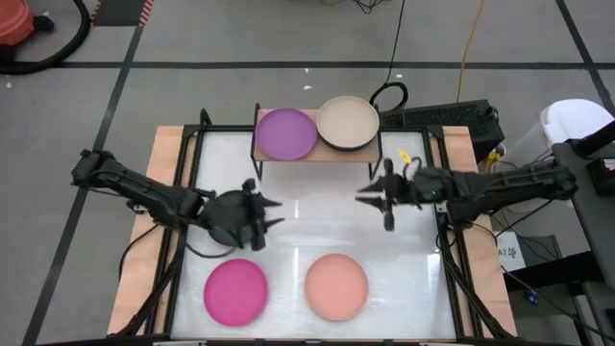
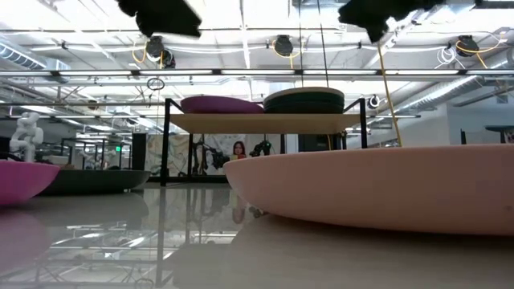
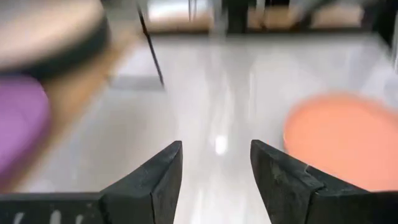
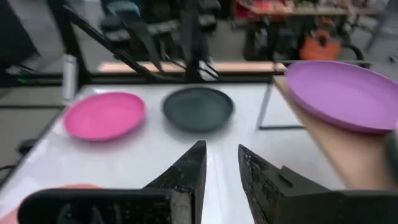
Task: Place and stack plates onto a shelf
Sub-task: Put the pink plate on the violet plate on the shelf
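The shelf stands at the table's far edge. On it a purple plate lies beside a beige plate stacked on a dark one. A charcoal plate, a magenta plate and a peach plate rest flat on the table. My left gripper hangs open and empty high above the charcoal plate's right edge, pointing toward the table's right. My right gripper, also open and empty, hovers over the bare table in front of the shelf, pointing left; its wrist view shows a narrow gap.
The shelf's black legs stand on the white table top. Bare table lies between the two grippers and in front of the shelf. Cables and a dark box sit beyond the table's far right corner. The peach plate fills the low view's near right.
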`<state>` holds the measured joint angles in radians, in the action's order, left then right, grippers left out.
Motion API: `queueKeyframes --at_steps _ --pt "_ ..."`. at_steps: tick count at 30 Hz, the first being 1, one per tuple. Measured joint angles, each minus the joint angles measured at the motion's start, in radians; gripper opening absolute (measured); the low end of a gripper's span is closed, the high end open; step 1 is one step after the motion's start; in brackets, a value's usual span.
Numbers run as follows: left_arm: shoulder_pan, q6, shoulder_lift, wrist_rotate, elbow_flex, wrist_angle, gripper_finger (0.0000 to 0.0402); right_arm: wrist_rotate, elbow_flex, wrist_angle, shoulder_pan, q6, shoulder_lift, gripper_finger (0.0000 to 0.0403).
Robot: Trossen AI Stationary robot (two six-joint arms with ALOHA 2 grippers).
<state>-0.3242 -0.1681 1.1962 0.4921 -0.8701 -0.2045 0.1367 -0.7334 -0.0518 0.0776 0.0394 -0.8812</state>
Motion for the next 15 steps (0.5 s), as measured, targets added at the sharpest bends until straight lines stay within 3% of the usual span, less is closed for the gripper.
queueKeyframes --at_steps 3,6,15 --pt "-0.019 -0.152 0.079 -0.064 -0.085 -0.225 0.0195 0.001 0.133 0.138 0.038 0.002 0.062 0.0077" --pt "-0.03 -0.23 0.142 -0.228 -0.117 -0.343 0.0195 0.018 0.226 0.244 0.055 0.002 0.102 0.0077" --pt "-0.036 -0.324 0.315 -0.705 -0.112 -0.377 0.0195 0.025 0.335 0.335 0.06 0.068 0.13 0.0077"
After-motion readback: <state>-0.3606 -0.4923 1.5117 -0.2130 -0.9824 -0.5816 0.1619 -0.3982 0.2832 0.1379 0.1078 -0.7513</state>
